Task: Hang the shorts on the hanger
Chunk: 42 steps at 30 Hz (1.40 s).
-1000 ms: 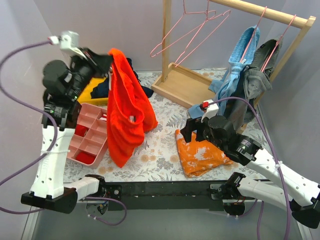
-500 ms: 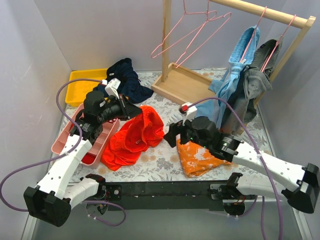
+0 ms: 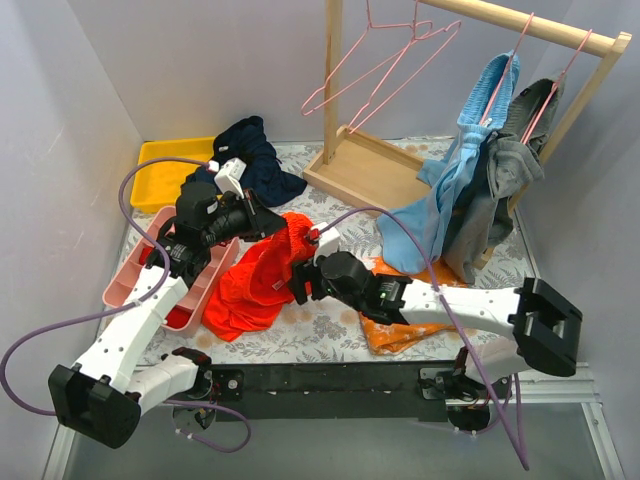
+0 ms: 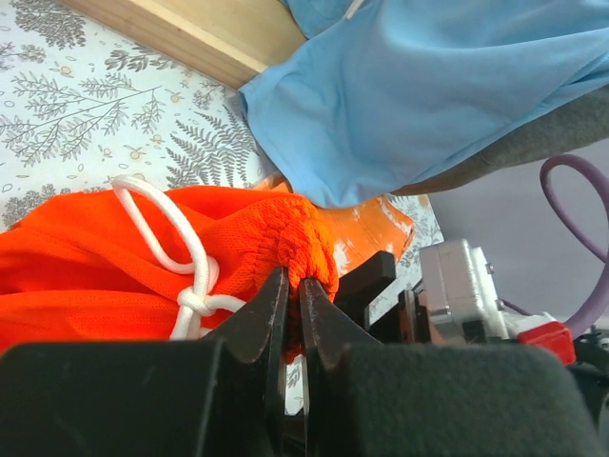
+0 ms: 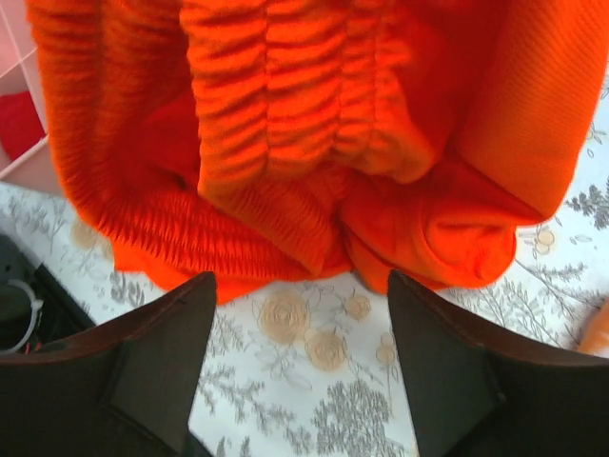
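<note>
The red-orange shorts [image 3: 262, 278] lie bunched on the table, one end lifted. My left gripper [image 3: 277, 226] is shut on the gathered waistband next to the white drawstring, as the left wrist view shows [image 4: 293, 286]. My right gripper [image 3: 298, 287] is open just right of the shorts, low over the table. In the right wrist view [image 5: 300, 286] its fingers straddle bare tablecloth just before the shorts [image 5: 314, 124]. The empty pink wire hanger [image 3: 415, 36] hangs on the wooden rack's rail at the back.
A pink compartment tray [image 3: 150, 290] and a yellow bin [image 3: 165, 160] are at the left. A navy garment [image 3: 250, 150] lies behind the shorts. An orange blotched cloth [image 3: 395, 330] lies under my right arm. Blue [image 3: 470, 150] and grey [image 3: 515, 160] garments hang on the rack [image 3: 365, 170].
My left arm has brought the shorts down from high in the air onto the table. My right gripper has moved left from the blotched cloth to the shorts' edge.
</note>
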Available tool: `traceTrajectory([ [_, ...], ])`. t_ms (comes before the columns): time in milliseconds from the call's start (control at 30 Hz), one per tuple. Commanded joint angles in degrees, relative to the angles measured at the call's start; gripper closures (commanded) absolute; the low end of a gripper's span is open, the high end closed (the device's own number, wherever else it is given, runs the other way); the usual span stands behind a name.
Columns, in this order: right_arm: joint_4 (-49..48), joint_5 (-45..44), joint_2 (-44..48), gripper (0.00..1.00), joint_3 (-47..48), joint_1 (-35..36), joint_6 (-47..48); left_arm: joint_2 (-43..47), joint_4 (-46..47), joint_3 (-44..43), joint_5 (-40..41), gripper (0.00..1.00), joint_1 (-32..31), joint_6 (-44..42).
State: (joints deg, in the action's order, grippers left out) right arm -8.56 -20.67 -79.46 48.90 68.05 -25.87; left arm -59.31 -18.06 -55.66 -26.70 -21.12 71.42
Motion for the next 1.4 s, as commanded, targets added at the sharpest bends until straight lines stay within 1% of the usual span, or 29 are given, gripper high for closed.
traceTrajectory([
  [0, -11.55, -6.83, -5.17, 0.25, 3.83, 0.24, -2.69, 0.16, -1.18, -2.00, 2.44, 1.00, -0.14, -0.23],
  [167, -15.87, -9.12, -11.22, 0.27, 5.93, 0.42, -2.70, -0.10, -2.06, -1.91, 4.28, 1.00, -0.14, -0.31],
  [233, -16.75, -12.63, -12.82, 0.28, 6.20, 0.42, -2.61, -0.19, -2.24, -2.00, 4.55, 1.00, -0.14, -0.40],
  [267, -16.76, -13.95, -13.87, 0.30, 6.64, 0.42, -2.61, -0.28, -2.32, -2.17, 4.81, 1.00, -0.14, -0.31],
  [300, -16.93, -16.23, -14.05, 0.37, 6.64, 0.33, -1.48, -0.37, -2.67, -2.43, 5.16, 1.00, -0.14, -0.23],
  [333, -15.28, -17.38, -14.05, 0.49, 6.64, 0.41, -1.55, -0.37, -3.03, -2.70, 6.38, 1.00, -0.14, -0.40],
  [367, -12.91, -19.31, -12.92, 0.80, 6.82, 0.33, -2.34, -0.37, -3.46, -3.14, 7.18, 1.00, -0.14, -0.49],
  [400, -10.28, -23.15, -11.69, 0.94, 6.73, 0.41, -4.52, -0.54, -4.69, -4.10, 7.88, 1.00, -0.14, -1.10],
  [433, -7.55, -25.28, -10.03, 0.99, 6.47, 0.33, -4.98, -0.63, -5.39, -4.72, 9.37, 1.00, -0.14, -1.54],
  [467, -1.96, -27.13, -6.36, 0.99, 6.47, 0.33, -5.16, -0.81, -5.84, -5.07, 9.82, 1.00, -0.14, -1.98],
  [500, 1.75, -30.71, -4.06, 0.99, 7.25, 0.33, -5.16, -0.90, -6.62, -5.77, 10.00, 1.00, -0.14, -2.33],
  [533, 5.01, -32.14, -1.77, 0.99, 7.95, 0.33, -4.03, -0.98, -6.72, -5.86, 10.00, 1.00, -0.14, -2.86],
  [567, 8.43, -33.81, 2.69, 0.99, 9.18, 0.33, -3.49, -1.07, -6.63, -5.95, 9.30, 1.00, -0.14, -2.95],
  [600, 15.86, -35.39, 4.82, 0.99, 10.50, 0.33, -2.10, -1.16, -6.63, -6.13, 8.77, 1.00, -0.14, -3.04],
  [667, 23.72, -36.89, 9.38, 0.99, 16.20, 0.33, -0.06, -1.51, -6.54, -6.48, 7.28, 1.00, -0.14, -3.48],
  [700, 31.16, -38.90, 10.37, 0.99, 18.31, 0.41, -0.06, -1.69, -6.28, -6.65, 5.80, 1.00, -0.14, -3.57],
  [733, 34.10, -39.36, 11.16, 0.99, 21.90, 0.42, 0.03, -1.86, -6.11, -6.92, 4.65, 1.00, -0.14, -3.74],
  [800, 36.06, -38.84, 12.84, 0.99, 23.33, 0.15, 3.88, -2.83, -6.10, -7.44, 1.67, 1.00, -0.14, -4.71],
  [867, 40.45, -37.26, 11.97, 0.99, 24.39, -0.90, 3.64, -4.05, -6.11, -7.54, -0.01, 1.00, -0.49, -5.49],
  [933, 42.13, -31.83, 11.17, 0.99, 22.82, -3.97, 2.23, -5.37, -6.11, -7.10, -0.98, 1.00, -1.46, -5.59],
  [967, 41.70, -29.19, 10.39, 0.99, 19.68, -5.11, 1.88, -5.99, -6.11, -6.49, -0.99, 1.00, -1.81, -5.41],
  [1000, 41.43, -23.08, 9.94, 0.99, 18.34, -7.99, 0.92, -7.30, -5.15, -5.96, -1.16, 1.00, -2.25, -5.06],
  [1100, 39.59, -16.45, 7.40, 0.99, 12.11, -12.05, -0.58, -10.72, -1.56, -3.24, -1.08, 1.00, -4.53, -4.01],
  [1167, 37.66, -12.31, 5.11, 0.99, 10.08, -14.25, -1.02, -12.84, 0.56, -2.00, -0.90, 0.96, -5.24, -3.74],
  [1200, 37.04, -8.99, 4.41, 0.99, 8.59, -16.35, -1.29, -14.76, 0.66, -2.00, -0.90, 0.87, -5.85, -4.18],
  [1233, 36.60, -7.91, 3.97, 0.99, 8.23, -16.98, -1.46, -15.04, 0.66, -2.17, -0.81, 0.77, -6.21, -4.44],
  [1267, 36.51, -7.29, 3.35, 0.99, 8.05, -17.42, -1.47, -14.79, 0.40, -2.43, 0.67, 0.64, -6.47, -4.71],
  [1300, 36.25, -6.76, 3.61, 0.99, 7.79, -17.51, -1.64, -14.17, 0.05, -3.31, 1.55, 0.39, -6.56, -4.88],
  [1367, 35.54, -6.15, 4.92, 0.99, 7.35, -17.60, -1.82, -11.45, -1.18, -5.24, 4.18, 0.27, -6.56, -6.02],
])
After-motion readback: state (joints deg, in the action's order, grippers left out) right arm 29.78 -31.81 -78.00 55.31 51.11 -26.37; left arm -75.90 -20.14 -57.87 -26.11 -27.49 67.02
